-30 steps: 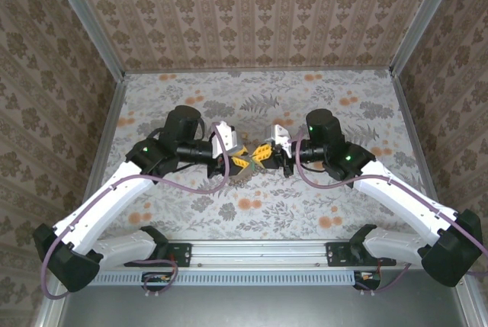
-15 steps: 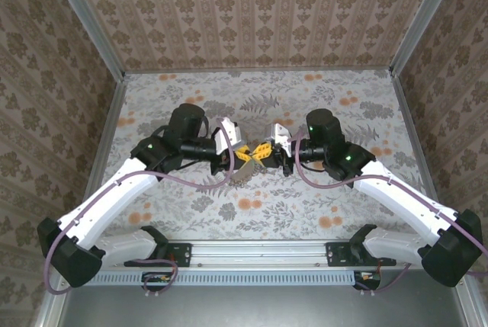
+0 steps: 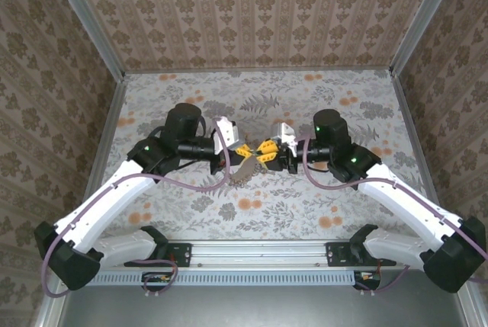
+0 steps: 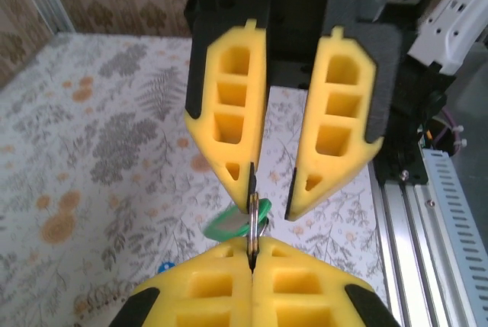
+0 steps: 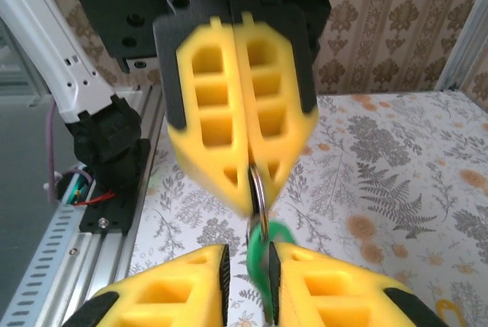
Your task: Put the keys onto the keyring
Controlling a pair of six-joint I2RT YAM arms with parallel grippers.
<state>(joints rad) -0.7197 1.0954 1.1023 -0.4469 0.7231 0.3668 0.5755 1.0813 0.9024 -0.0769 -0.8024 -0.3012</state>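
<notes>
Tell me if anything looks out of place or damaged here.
Nothing stands out. The left claw is shut on a thin grey metal ring, a green-headed key hangs just below it, and the right claw stands slightly open close by.

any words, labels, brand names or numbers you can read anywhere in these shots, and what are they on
No readable text in any view.
Left gripper and right gripper: plain yellow pads, no marking.
Keyring and green key: no print can be made out.
Table cover and wallpaper: printed pattern only, no lettering.
Rail at the near edge: no legible label.
</notes>
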